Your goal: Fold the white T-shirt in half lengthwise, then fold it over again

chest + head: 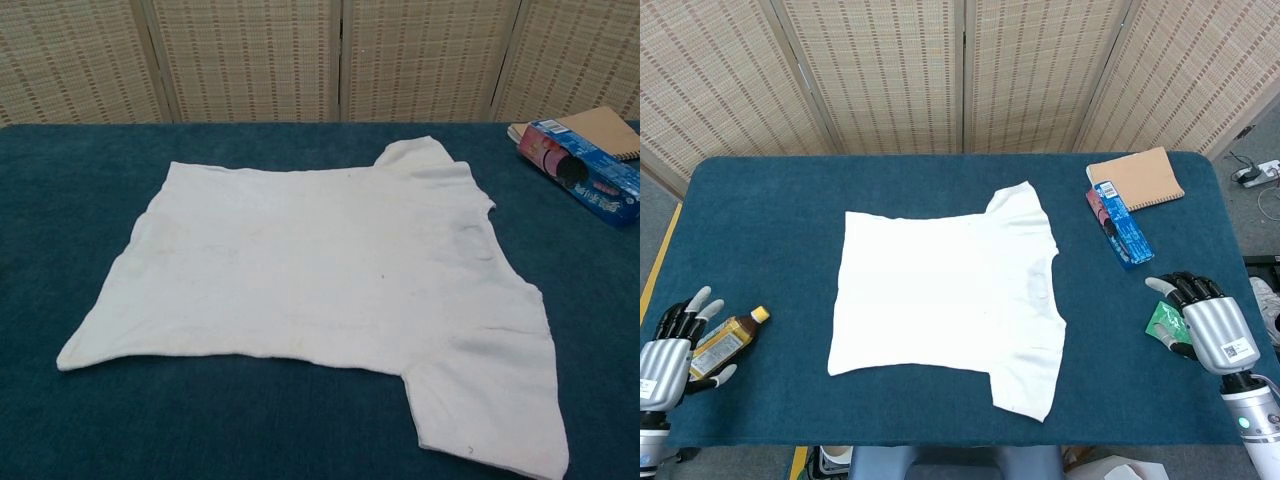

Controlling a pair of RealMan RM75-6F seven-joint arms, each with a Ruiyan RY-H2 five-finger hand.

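Note:
The white T-shirt point(945, 295) lies spread flat in the middle of the blue table, collar and sleeves to the right, hem to the left; the chest view shows it point(320, 270) filling the frame. My left hand point(668, 352) hovers at the table's near left corner with its fingers spread, holding nothing. My right hand point(1202, 322) is at the near right with its fingers slightly bent, empty, well clear of the shirt. Neither hand shows in the chest view.
A tea bottle point(730, 338) lies beside my left hand's fingers. A green packet point(1161, 322) lies partly under my right hand. A blue box point(1120, 222) and a brown notebook point(1137, 179) sit at the far right. Folding screens stand behind the table.

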